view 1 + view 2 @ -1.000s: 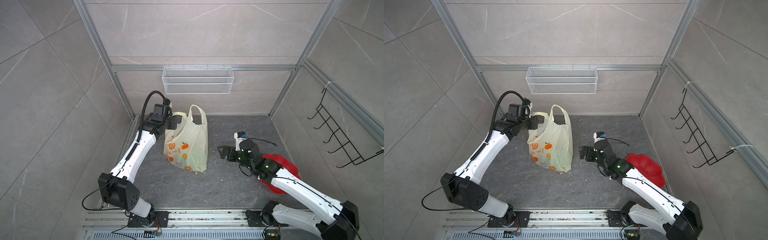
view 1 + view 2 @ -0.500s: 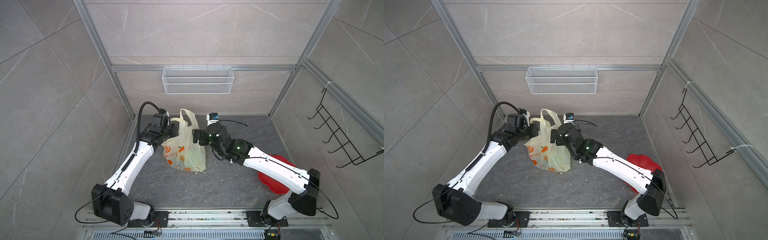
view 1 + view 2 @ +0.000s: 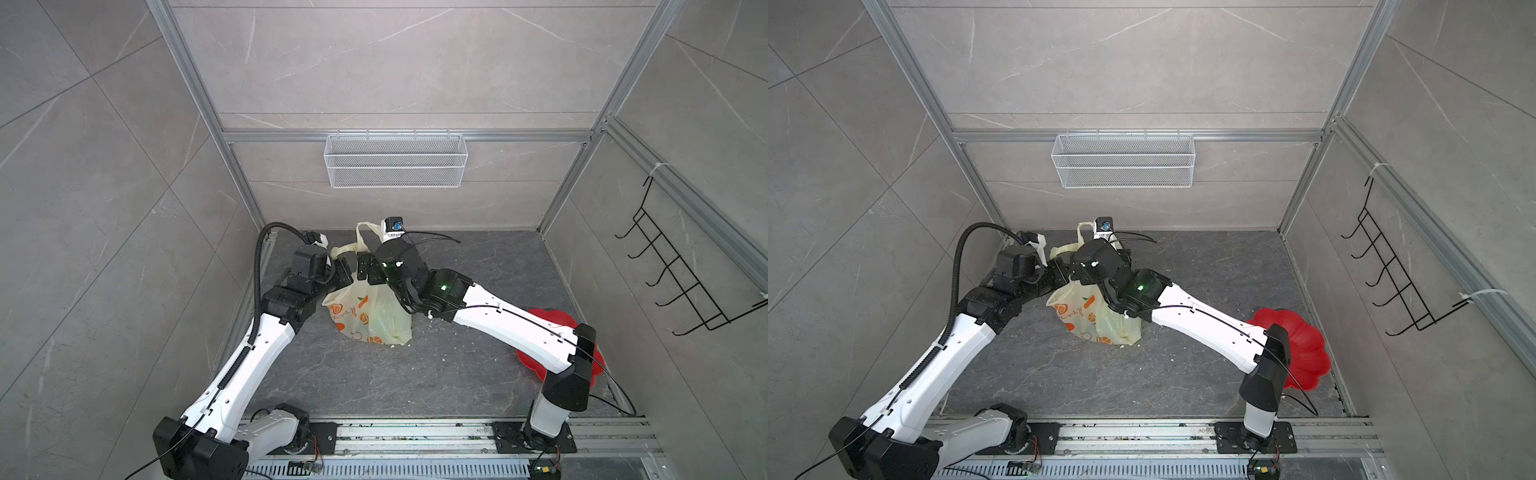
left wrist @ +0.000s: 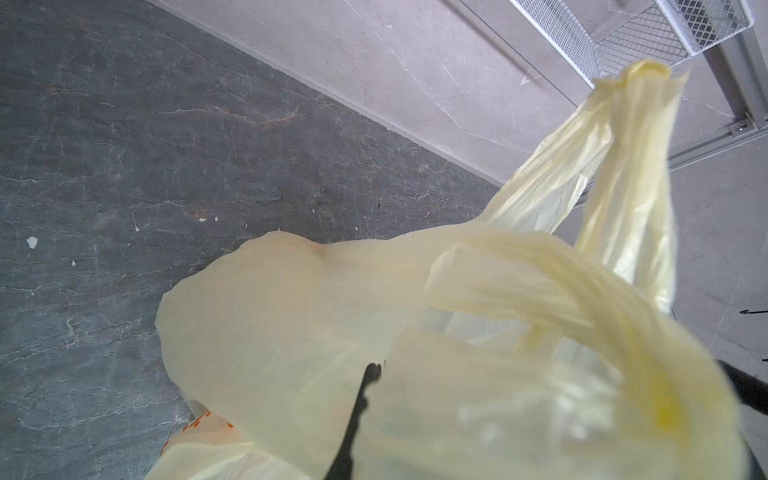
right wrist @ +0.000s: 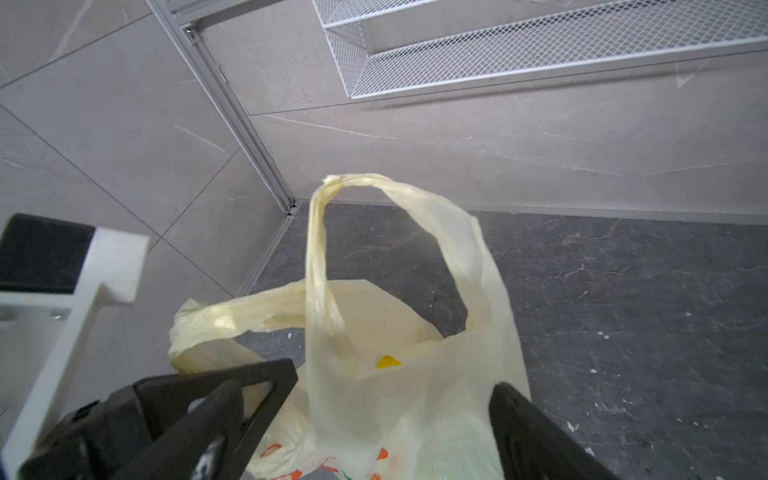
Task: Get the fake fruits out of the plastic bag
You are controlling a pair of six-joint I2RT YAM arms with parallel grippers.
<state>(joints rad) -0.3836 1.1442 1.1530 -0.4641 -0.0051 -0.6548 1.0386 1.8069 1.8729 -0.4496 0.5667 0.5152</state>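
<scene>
The plastic bag stands on the dark floor, pale yellow with orange prints. My left gripper is open at the plastic bag's left handle; film covers its tips and both dark fingers show in part. Reaching across from the right, my right gripper is open, its fingers astride the bag's near wall below the upright handle loop. Of the fake fruits, only a small yellow patch shows in the bag's mouth; the others stay hidden inside.
A red flower-shaped plate lies at the right, partly under my right arm. A white wire basket hangs on the back wall, and a black hook rack on the right wall.
My right arm swung from beside the red plate across to the bag's top. My left gripper moved a little at the bag's handle, while the bag stayed in the same place on the floor.
</scene>
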